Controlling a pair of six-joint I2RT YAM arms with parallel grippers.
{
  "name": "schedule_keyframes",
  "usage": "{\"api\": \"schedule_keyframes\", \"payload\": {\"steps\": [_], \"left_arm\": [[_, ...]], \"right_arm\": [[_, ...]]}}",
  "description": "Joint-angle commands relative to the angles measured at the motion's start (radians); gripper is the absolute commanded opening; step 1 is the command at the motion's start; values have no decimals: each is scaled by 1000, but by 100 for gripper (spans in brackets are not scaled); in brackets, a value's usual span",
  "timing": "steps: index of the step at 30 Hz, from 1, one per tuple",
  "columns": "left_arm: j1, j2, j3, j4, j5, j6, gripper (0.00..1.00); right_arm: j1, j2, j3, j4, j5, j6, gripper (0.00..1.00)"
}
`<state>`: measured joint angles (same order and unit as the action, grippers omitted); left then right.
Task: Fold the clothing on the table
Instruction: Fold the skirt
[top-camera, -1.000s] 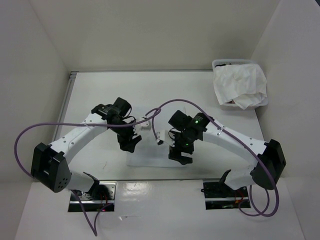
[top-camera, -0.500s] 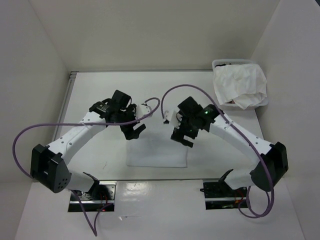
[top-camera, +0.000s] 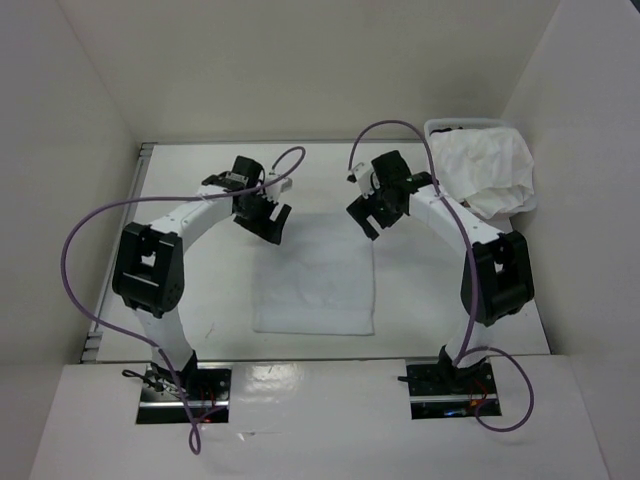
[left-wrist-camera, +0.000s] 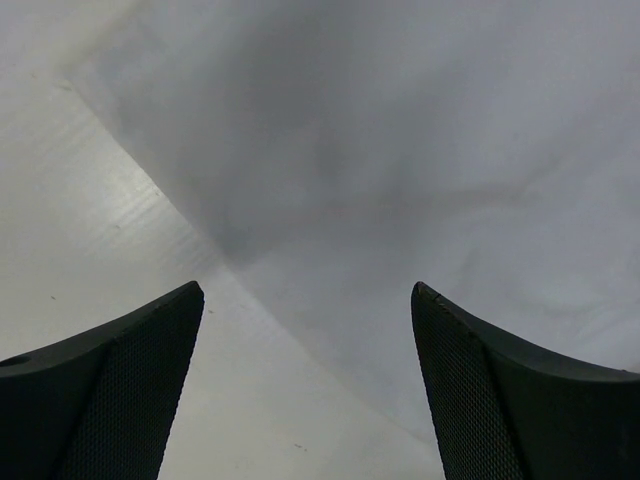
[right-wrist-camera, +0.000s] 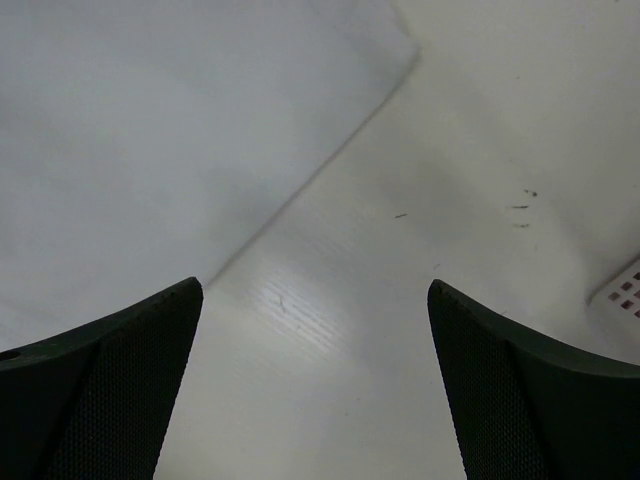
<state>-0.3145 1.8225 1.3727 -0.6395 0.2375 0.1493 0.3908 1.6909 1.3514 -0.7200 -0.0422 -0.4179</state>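
Left fingers (top-camera: 268, 220) and right fingers (top-camera: 366, 214) spread wide, gripping nothing, poised over the far corners of the white garment (top-camera: 315, 285), flat mid-counter (top-camera: 225, 295) as a neat rectangle. Probably best next: drop squarely onto each far corner, pinch the edge cleanly, carry both evenly toward the near hem. Mind the purple cables (top-camera: 388, 124) looping overhead and the basket (top-camera: 450, 123) of white laundry close beside the right arm

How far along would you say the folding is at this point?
Done: the garment lies as a flat rectangle on the table. In hand: nothing; the left gripper and right gripper hang open over its far corners. Left: perhaps another fold, I cannot tell; more cloth sits in the bin.
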Motion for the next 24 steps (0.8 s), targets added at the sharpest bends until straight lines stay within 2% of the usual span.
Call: {"api": "schedule_keyframes", "payload": {"steps": [1, 8, 12, 24], "left_arm": [[21, 21, 75, 70, -3, -102, 91], [49, 87, 75, 133, -67, -191, 93], [49, 126, 86, 133, -95, -227, 100], [49, 222, 200, 51, -182, -277, 100]], "right_arm": [[-39, 36, 87, 90, -10, 79, 97], [-86, 47, 98, 133, -19, 145, 97], [-95, 58, 107, 123, -19, 145, 97], [-95, 262, 239, 67, -8, 226, 99]]}}
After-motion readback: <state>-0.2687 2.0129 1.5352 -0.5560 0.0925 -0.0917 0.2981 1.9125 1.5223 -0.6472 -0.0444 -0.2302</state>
